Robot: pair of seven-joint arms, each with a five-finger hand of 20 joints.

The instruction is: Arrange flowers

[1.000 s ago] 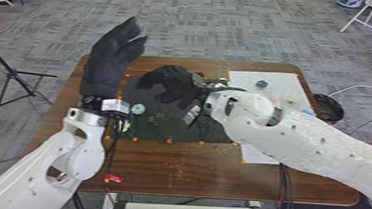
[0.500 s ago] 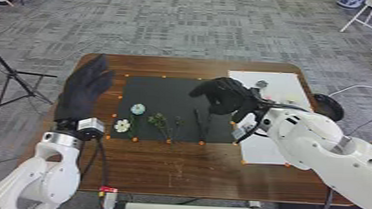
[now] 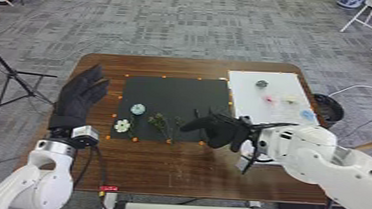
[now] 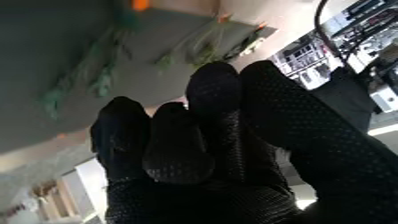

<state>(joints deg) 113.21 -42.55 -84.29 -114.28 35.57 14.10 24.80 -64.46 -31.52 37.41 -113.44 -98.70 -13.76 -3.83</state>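
Hiding mat (image 3: pixel 169 97) corner: right hand (image 3: pixel 222 130), fingers relaxed | left hand (image 3: pixel 74 99), straight | white sheet (image 3: pixel 253 109) alongside

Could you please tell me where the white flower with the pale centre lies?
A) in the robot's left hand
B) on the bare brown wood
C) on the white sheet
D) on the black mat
D: the white flower lies near the lower-left corner of the black mat in the head view.

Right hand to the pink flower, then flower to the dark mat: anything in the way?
Nothing visible in the head view stands between the right hand, over the mat's near right corner, and the pink flower on the white sheet, or between flower and dark mat.
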